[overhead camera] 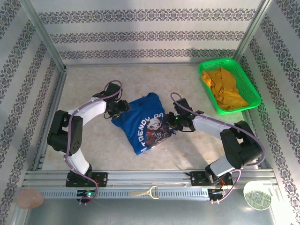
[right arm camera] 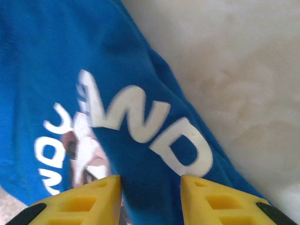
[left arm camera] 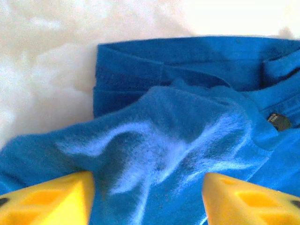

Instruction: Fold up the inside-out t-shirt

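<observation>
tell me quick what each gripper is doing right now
left gripper: open, straddling a raised bunch of the shirt
right gripper: partly apart with the shirt's printed side between; cannot tell if it grips

You have matt, slightly fuzzy cloth on the t-shirt (left arm camera: pixel 178 140) between the jaws; its white print (right arm camera: pixel 140 122) looks smoother. Counter (left arm camera: pixel 47 70) beyond the jaws: matt, mottled, stone-like.
</observation>
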Tool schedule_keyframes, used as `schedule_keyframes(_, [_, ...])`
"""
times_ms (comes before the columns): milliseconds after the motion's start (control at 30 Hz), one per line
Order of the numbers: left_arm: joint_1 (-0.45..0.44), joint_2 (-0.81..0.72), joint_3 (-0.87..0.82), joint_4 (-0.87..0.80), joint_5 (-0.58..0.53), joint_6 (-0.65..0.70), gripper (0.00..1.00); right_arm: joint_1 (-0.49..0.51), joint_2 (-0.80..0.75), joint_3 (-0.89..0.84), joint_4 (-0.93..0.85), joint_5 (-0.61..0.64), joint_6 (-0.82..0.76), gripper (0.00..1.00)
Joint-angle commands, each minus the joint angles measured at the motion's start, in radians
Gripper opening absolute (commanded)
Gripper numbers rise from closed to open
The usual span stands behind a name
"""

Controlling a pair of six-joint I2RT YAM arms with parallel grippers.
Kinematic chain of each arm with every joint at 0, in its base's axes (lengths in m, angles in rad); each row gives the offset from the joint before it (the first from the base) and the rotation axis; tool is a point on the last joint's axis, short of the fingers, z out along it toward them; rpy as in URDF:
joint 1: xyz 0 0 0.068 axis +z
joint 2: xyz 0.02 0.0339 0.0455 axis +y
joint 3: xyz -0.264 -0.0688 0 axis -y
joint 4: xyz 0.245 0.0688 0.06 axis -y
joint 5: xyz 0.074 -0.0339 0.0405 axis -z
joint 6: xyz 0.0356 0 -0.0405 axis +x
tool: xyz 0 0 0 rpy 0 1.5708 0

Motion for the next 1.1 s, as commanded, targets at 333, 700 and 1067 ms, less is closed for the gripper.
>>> schedule_keyframes(333, [0.01, -0.074, 0.006, 0.185, 0.088, 0.066, 0.25, 0.003, 0.012, -0.132, 0.026, 0.044, 0.077, 0.32])
schedule_keyframes(700, [0.008, -0.096, 0.009, -0.172, -0.101, 0.038, 0.72, 0.003, -0.077, -0.172, -0.009, 0.121, 0.123, 0.31])
schedule_keyframes(1067, [-0.038, -0.004, -0.007, -0.011, -0.041, 0.035, 0.79, 0.005, -0.072, -0.188, 0.002, 0.113, 0.132, 0.31])
